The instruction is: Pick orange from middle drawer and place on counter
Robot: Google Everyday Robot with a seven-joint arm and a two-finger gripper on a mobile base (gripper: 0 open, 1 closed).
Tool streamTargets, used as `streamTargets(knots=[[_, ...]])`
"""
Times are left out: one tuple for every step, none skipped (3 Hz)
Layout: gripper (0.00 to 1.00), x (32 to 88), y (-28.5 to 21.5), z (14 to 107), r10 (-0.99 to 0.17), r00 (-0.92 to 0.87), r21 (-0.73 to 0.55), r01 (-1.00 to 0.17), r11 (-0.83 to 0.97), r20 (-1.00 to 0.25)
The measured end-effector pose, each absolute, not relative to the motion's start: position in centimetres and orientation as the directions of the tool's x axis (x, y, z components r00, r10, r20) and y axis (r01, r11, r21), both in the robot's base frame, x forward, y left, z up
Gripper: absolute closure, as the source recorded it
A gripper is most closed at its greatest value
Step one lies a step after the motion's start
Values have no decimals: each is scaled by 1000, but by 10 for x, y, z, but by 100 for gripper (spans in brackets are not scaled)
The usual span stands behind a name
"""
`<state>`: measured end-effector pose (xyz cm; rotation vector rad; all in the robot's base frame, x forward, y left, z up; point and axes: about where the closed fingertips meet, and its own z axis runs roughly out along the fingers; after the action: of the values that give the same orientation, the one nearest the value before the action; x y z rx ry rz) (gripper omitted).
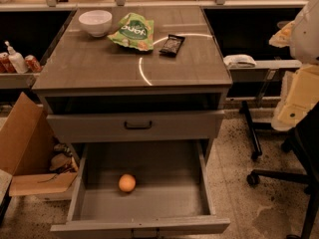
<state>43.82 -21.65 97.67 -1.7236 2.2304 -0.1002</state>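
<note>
The orange lies on the grey floor of the open middle drawer, left of its centre and apart from the walls. The counter is the glossy wood-grain cabinet top above it. Between them is a closed grey drawer front with a black bar handle. My gripper shows at the upper right edge at the end of the white arm, well to the right of the cabinet and far above the orange. It holds nothing that I can see.
On the back of the counter stand a white bowl, a green snack bag and a dark snack packet. A cardboard box is left of the drawer. A black chair base is at the right.
</note>
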Motion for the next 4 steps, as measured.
streamTargets(knots=[[0, 438, -216, 977, -953, -221, -248, -931, 270, -208], [0, 441, -203, 957, -944, -192, -238, -937, 258, -268], [0, 442, -172, 916, -921, -147, -199, -953, 230, -360], [0, 438, -140, 874, -891, -105, -161, -968, 194, -442]])
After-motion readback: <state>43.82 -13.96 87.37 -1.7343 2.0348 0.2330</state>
